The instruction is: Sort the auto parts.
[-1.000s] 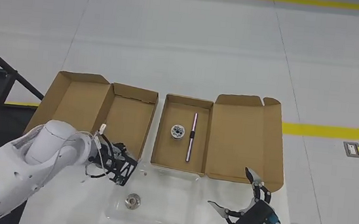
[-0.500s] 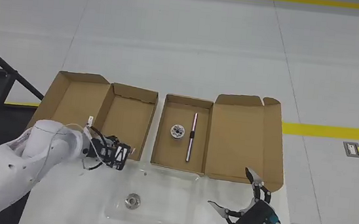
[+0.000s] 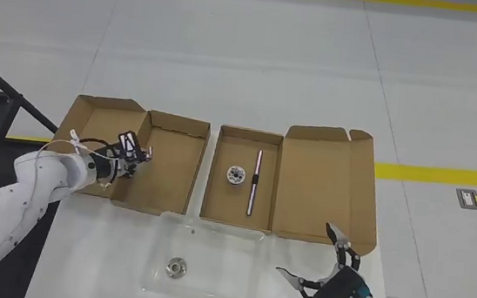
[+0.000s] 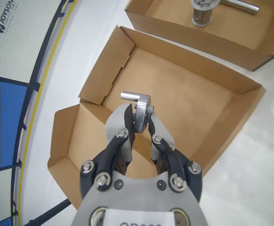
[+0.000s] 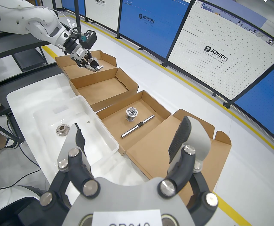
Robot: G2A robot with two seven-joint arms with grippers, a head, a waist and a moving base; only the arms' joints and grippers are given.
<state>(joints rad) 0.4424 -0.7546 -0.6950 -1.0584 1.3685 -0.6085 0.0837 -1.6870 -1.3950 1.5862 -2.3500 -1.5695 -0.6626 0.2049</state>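
Note:
My left gripper [image 4: 140, 119] is shut on a small metal crank part [image 4: 142, 107] with a short pin and hangs over the left cardboard box [image 4: 182, 102], near the wall by its open flap. The top view shows this gripper [image 3: 137, 154] at that box [image 3: 170, 172]. The right wrist view shows it [image 5: 95, 67] too. My right gripper [image 5: 131, 126] is open with nothing in it, high over the table's near right [image 3: 308, 254]. A metal flange [image 3: 177, 267] lies in the clear tray [image 3: 216, 278].
The middle box [image 3: 216, 195] holds a round hub [image 3: 236, 175] and a thin rod [image 3: 255, 182]. Its wide flap [image 3: 314, 183] lies open to the right. A black frame stands at the table's left side [image 3: 0, 89].
My left gripper has moved from the clear tray's far left corner up and left to the left box, carrying the crank part. The right arm has stayed still.

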